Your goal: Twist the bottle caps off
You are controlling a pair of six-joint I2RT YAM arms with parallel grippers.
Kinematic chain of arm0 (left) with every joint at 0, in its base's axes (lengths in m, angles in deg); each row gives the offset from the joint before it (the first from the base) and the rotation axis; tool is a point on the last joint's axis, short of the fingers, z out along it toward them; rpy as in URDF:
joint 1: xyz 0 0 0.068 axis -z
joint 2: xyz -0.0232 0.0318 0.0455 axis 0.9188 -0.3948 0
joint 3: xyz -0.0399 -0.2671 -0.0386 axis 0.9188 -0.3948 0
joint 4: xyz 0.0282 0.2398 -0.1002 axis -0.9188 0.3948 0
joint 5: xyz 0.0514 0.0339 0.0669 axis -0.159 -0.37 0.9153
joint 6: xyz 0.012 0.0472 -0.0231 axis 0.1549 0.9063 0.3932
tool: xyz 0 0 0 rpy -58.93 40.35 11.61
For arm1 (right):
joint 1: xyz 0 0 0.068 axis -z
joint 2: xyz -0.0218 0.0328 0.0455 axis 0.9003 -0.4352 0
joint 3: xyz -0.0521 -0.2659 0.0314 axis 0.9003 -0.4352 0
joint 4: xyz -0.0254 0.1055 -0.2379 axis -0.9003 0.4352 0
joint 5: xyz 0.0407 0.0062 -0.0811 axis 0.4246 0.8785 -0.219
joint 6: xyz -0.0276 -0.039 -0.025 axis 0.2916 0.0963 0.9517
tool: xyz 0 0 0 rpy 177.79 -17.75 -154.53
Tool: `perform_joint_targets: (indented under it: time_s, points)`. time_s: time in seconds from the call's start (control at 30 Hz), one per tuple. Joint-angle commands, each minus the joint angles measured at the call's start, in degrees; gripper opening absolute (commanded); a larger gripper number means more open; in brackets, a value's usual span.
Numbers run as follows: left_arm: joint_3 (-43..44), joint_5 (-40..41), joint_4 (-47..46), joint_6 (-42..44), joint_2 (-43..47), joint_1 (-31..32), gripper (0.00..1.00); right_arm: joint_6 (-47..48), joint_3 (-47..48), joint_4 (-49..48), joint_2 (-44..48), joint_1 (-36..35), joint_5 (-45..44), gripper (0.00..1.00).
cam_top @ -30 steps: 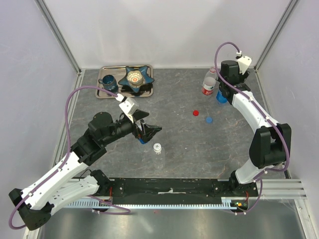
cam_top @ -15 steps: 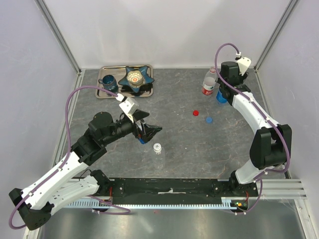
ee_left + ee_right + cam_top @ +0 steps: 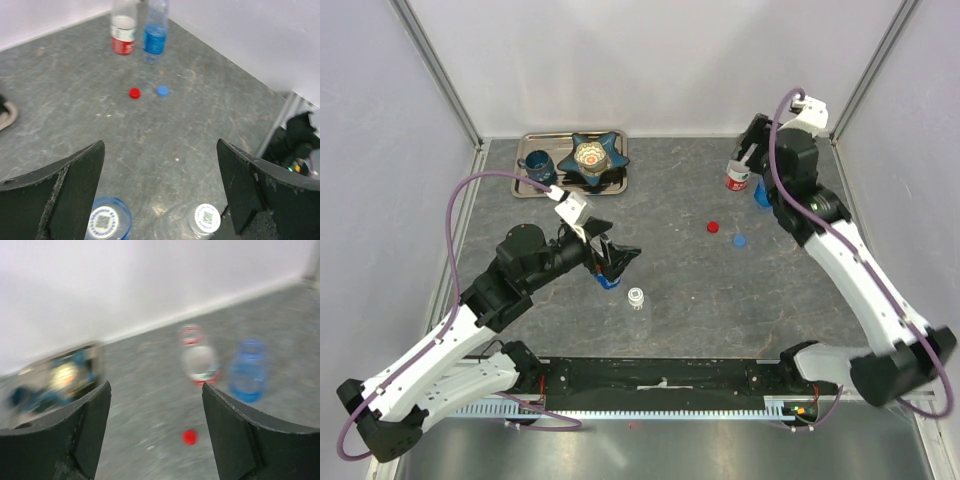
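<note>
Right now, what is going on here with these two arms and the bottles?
The work is to unscrew bottle caps, and it looks half done. The left pincer hangs open over the blue-tinted bottle and the tiny bottle, both with white caps on. The right pincer is open and empty, near the red-labelled bottle and the blue-labelled bottle. A red cap and a blue cap lie loose on the table.

tray [image 3: 621, 186]: metal, far-left corner of table, near far wall | mug [image 3: 536, 166]: dark blue, upright on tray's left half | dish [image 3: 593, 156]: blue, star-shaped, on tray's right half, just right of mug | table [image 3: 690, 290]: grey, mottled top
</note>
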Motion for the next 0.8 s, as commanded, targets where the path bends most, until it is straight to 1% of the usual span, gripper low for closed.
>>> perform_joint_targets:
  time_s: [0.0, 0.03, 0.07, 0.1, 0.13, 0.17, 0.2, 0.23, 0.27, 0.33, 0.37, 0.43, 0.47, 0.53, 0.7, 0.77]
  points:
    - [3.52, 20.08, 0.79, 0.94, 1.92, -0.13, 0.99, 0.76, -5.58, -3.1, 9.73, -7.35, 17.42, 0.8]
    - [3.61, 24.7, 0.79, 1.55, 2.36, -0.13, 0.99, -0.55, -7.53, -3.89, 10.96, -10.32, 19.39, 0.83]
    - [3.7, 28.75, 0.79, 2.43, 2.37, -0.22, 0.99, -1.26, -9.47, -4.5, 13.15, -11.83, 21.06, 0.86]
    - [4.65, 35.4, 1.13, 3.31, 2.19, -0.22, 1.0, -1.96, -12.62, -4.86, 14.04, -13.41, 24.65, 0.87]
    - [5.27, 38.08, 2.27, 4.53, 1.76, -0.3, 0.99, -2.14, -14.04, -5.12, 14.75, -15.26, 25.29, 0.88]
    - [5.98, 40.11, 3.32, 4.89, 1.06, -0.57, 0.99, -1.97, -15.19, -5.39, 16.14, -19.71, 25.47, 0.9]
    - [7.2, 43.44, 4.21, 5.07, 0.79, -0.74, 0.99, -1.62, -16.94, -5.56, 16.51, -22.37, 25.21, 0.91]
    - [7.47, 44.95, 5.43, 4.64, 0.7, -1.01, 0.99, -1.18, -17.39, -5.39, 16.86, -27.79, 23.56, 0.92]
    - [7.56, 46.18, 5.62, 4.2, 1.57, -1.79, 0.99, -0.57, -17.66, -4.87, 16.6, -30.45, 22.32, 0.94]
    - [6.95, 46.72, 5.71, 2.62, 2.71, -3.29, 0.99, 0.83, -17.05, -2.86, 15.37, -35.47, 18.29, 0.95]
    - [6.78, 46.72, 6.06, 1.74, 3.33, -4.77, 0.99, 1.28, -16.79, -2.49, 13.71, -39.67, 17.57, 0.96]
    - [6.6, 45.15, 6.94, -0.45, 4.12, -6.27, 0.99, 1.81, -16.08, -1.7, 12.12, -43.64, 15.82, 0.97]
    - [6.69, 44.27, 8.16, -0.81, 4.21, -7.15, 0.99, 2.07, -15.99, -1.7, 11.07, -47.06, 13.63, 0.98]
    - [7.04, 43.3, 9.48, -1.87, 3.77, -7.34, 0.99, 2.33, -15.82, -1.79, 9.58, -50.33, 11.94, 0.98]
    - [6.16, 40.66, 10.98, -2.75, 4.65, -7.34, 0.99, 2.78, -15.99, -1.79, 6.76, -54.03, 8.78, 0.98]
    - [6.07, 40.31, 11.16, -2.75, 5.18, -7.34, 0.99, 2.78, -16.87, -1.79, 5.79, -54.65, 7.73, 0.95]
